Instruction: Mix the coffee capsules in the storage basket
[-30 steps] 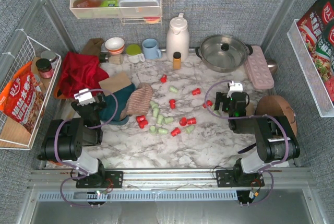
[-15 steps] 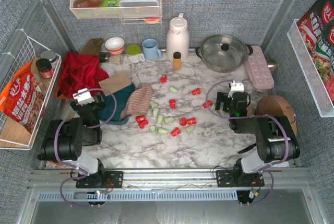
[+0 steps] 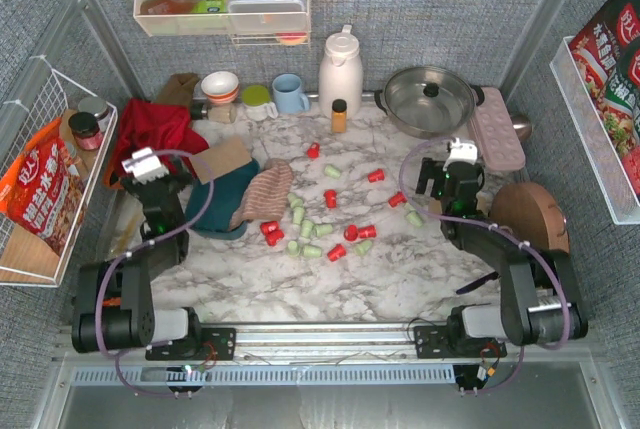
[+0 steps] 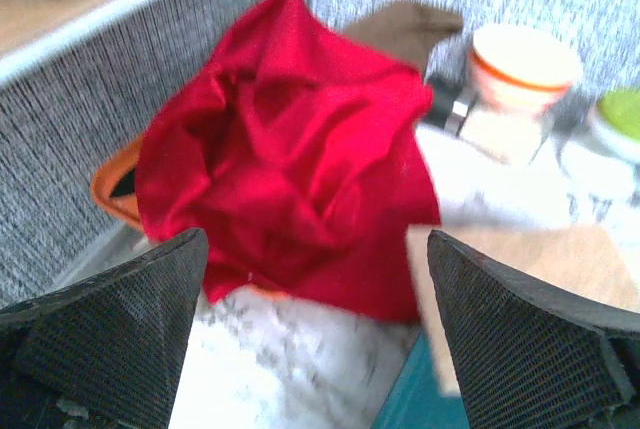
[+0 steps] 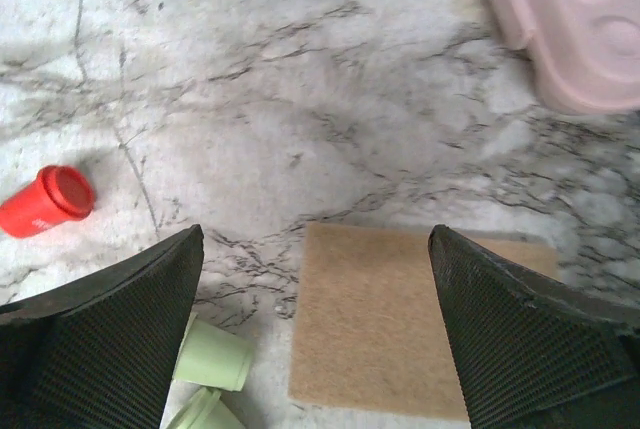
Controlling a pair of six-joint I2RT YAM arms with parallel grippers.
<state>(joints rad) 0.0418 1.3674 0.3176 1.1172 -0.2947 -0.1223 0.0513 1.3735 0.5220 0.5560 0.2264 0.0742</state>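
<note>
Several red and mint green coffee capsules lie scattered on the marble in the middle of the table. The dark teal storage basket sits left of them, half covered by a striped knit cloth and a tan card. No capsules show in it. My left gripper is open and empty, left of the basket, facing a red cloth; a basket corner shows low in its view. My right gripper is open and empty above a tan pad, with a red capsule and two green capsules to its left.
A steel pot, a pink tray, a white jug, an amber bottle, a blue mug and a bowl line the back. A brown round object lies at the right. Wire baskets hang on both side walls.
My left arm has swung back and to the left, away from the basket and towards the red cloth. My right gripper has moved a little farther from me. The capsules have not moved.
</note>
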